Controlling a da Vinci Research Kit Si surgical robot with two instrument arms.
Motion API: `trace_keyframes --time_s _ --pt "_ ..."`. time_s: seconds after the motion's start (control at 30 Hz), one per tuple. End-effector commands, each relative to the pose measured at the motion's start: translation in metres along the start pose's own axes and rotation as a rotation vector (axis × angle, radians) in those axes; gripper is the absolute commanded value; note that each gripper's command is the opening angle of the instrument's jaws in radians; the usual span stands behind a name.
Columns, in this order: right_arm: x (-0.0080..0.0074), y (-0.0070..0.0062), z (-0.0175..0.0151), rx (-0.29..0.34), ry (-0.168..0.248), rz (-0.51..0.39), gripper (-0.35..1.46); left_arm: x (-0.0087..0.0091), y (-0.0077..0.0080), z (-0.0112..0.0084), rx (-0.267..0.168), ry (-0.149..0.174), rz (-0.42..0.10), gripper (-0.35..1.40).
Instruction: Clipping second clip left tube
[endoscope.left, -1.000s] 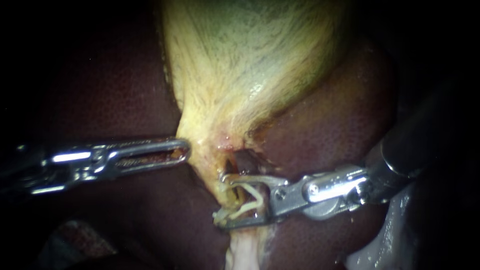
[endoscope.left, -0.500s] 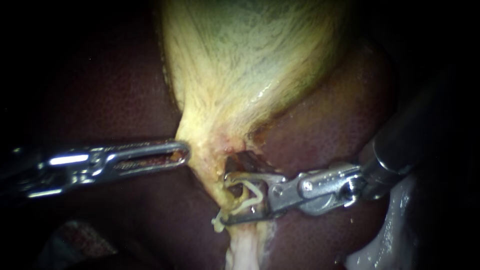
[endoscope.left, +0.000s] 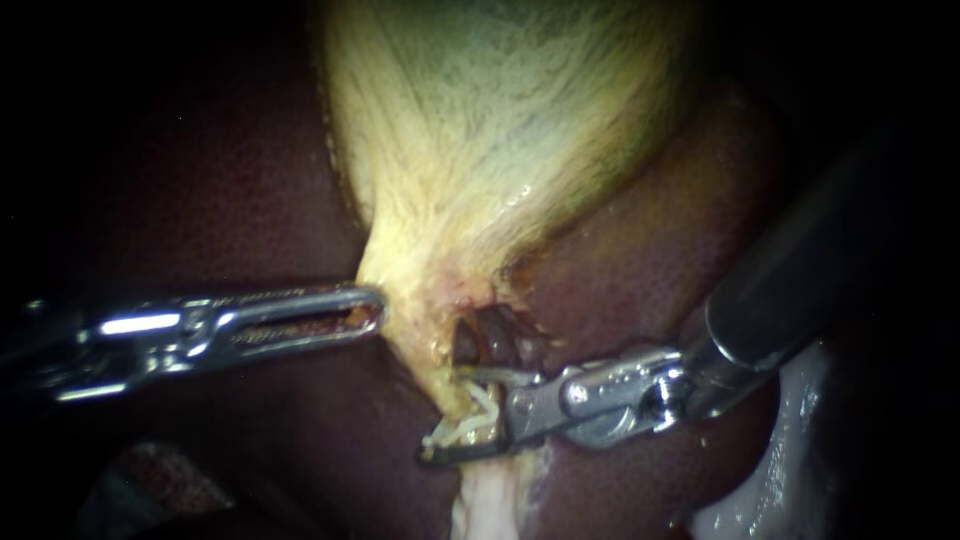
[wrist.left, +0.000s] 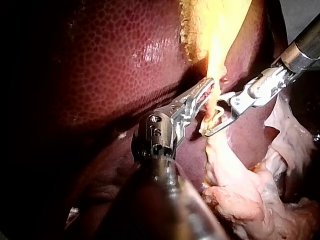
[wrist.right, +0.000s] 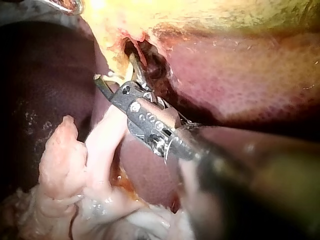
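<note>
1. Seating the clip (endoscope.left: 478, 412) well, we judge, means holding the end effector of our right instrument (endoscope.left: 445, 415) square across the tube (endoscope.left: 452, 386), with the tube deep in the jaws and both tips past it before squeezing.
2. That end effector stands partly apart, clamped on the clip, which straddles the tube.
3. The end effector of our left instrument (endoscope.left: 375, 308), off to its side, is clamped on the gallbladder (endoscope.left: 500, 130) edge.
4. The tube's long axis runs from the gallbladder neck to pale tissue (endoscope.left: 485, 505) beyond the lower jaw, crossing the jaws nearly squarely.

Dark, mottled liver (endoscope.left: 660, 250) lies left and right of the pale yellow gallbladder (endoscope.left: 490, 130) (greenish at its far end); loose pinkish tissue (wrist.left: 240, 195) sits nearer.
</note>
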Motion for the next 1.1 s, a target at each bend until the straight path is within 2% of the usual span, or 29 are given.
trace_keyframes --time_s 0.03,0.3,0.43,0.57,0.6,0.83,1.1 --pt "0.0000 0.0000 0.0001 0.000 -0.001 0.000 0.51 0.0000 0.0000 0.0000 0.000 0.001 0.000 -0.35" --pt "-0.0001 -0.0001 0.0000 0.005 -0.018 -0.001 0.30 0.0000 0.0000 0.0000 -0.001 0.001 0.000 -0.35" --pt "-0.0003 -0.0001 -0.0003 0.012 -0.047 -0.002 0.07 0.0000 0.0000 0.0000 -0.001 0.001 0.000 -0.35" --pt "-0.0004 -0.0002 -0.0006 0.021 -0.052 -0.003 -0.32 0.0000 0.0000 0.0000 -0.001 0.001 0.000 -0.35" --pt "-0.0003 -0.0002 -0.0007 0.027 -0.051 -0.003 -0.35 0.0000 0.0000 0.0000 -0.001 0.001 0.000 -0.35" --pt "-0.0002 -0.0002 -0.0008 0.085 -0.064 -0.011 -0.35 0.0001 0.0000 0.0000 0.000 0.001 0.000 -0.35" --pt "-0.0003 -0.0002 -0.0007 0.091 -0.068 -0.014 -0.35 0.0001 0.0001 0.0001 0.000 0.001 -0.006 -0.35"
